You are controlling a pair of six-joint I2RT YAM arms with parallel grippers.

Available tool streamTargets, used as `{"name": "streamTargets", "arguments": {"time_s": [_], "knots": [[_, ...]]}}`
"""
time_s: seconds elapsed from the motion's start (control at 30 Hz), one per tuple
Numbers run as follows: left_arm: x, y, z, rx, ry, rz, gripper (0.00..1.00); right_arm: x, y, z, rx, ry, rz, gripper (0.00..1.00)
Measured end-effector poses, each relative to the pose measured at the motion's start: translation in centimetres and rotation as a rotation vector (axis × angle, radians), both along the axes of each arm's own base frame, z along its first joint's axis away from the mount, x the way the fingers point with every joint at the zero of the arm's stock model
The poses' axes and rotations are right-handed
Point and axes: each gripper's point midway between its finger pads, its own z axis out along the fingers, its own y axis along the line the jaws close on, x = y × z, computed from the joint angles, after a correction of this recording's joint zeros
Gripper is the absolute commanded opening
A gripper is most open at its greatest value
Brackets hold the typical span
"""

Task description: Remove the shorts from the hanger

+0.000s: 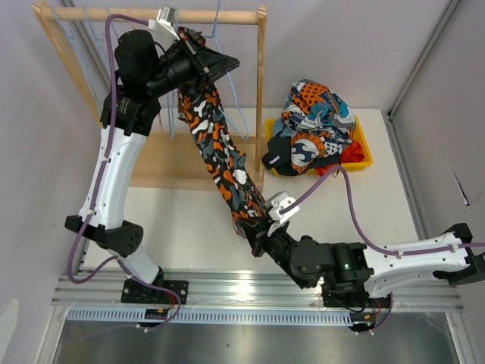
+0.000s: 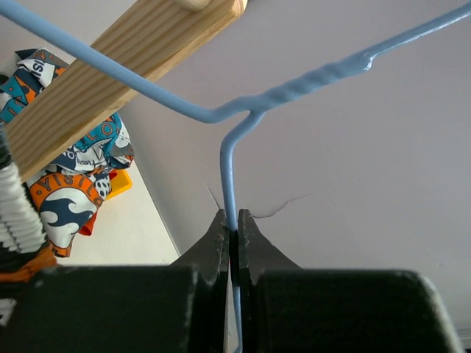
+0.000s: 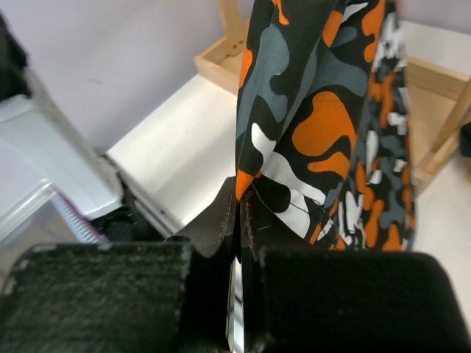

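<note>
The orange-black-white blotch print shorts (image 1: 216,144) hang stretched from a light blue wire hanger (image 2: 243,110) near the wooden rack's top rail (image 1: 151,15) down to the table front. My left gripper (image 1: 220,64) is shut on the hanger's wire (image 2: 228,184) just below its twisted neck. My right gripper (image 1: 254,235) is shut on the lower edge of the shorts (image 3: 316,125) and holds them taut. Several other shorts, with a blue-and-orange print on top (image 1: 314,125), lie heaped in a yellow bin (image 1: 364,155).
The wooden rack's right post (image 1: 261,91) stands beside the stretched shorts, with its base board (image 1: 163,163) behind them. The blue hanger (image 1: 239,114) in my left gripper hangs by that post. The heaped shorts also show in the left wrist view (image 2: 70,191).
</note>
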Motion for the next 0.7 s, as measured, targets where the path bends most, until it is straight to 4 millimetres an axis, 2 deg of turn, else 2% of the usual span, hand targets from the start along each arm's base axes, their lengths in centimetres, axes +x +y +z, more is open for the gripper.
{"name": "streamTargets", "arguments": {"time_s": [0.07, 0.17, 0.23, 0.37, 0.4, 0.47, 0.57, 0.7], "knots": [[-0.2, 0.0, -0.1, -0.003, -0.006, -0.003, 0.0, 0.3, 0.4, -0.5, -0.023, -0.016, -0.018, 0.0], [-1.1, 0.2, -1.6, 0.004, 0.017, 0.002, 0.0, 2.1, 1.1, -1.1, -0.069, -0.043, -0.048, 0.0], [-2.1, 0.3, -2.5, -0.017, 0.025, 0.012, 0.0, 4.7, 1.4, -1.3, -0.089, -0.05, -0.076, 0.0], [-6.8, 0.1, -4.2, -0.109, 0.071, -0.014, 0.0, 11.4, 1.0, -1.1, -0.103, -0.054, -0.172, 0.0], [-6.8, 0.5, -3.7, -0.154, 0.048, 0.027, 0.0, 12.7, 0.7, -1.3, -0.118, -0.057, -0.185, 0.0], [-7.3, 1.9, -2.5, -0.241, 0.017, 0.081, 0.0, 14.2, 1.0, -1.3, -0.122, -0.06, -0.184, 0.0], [-11.0, 0.8, 0.4, -0.344, -0.008, -0.014, 0.0, 16.6, 1.4, -1.1, -0.106, -0.066, -0.21, 0.0], [-15.2, -0.7, 4.0, -0.464, -0.048, -0.157, 0.0, 18.8, 1.2, -2.1, -0.12, -0.059, -0.24, 0.0]]}}
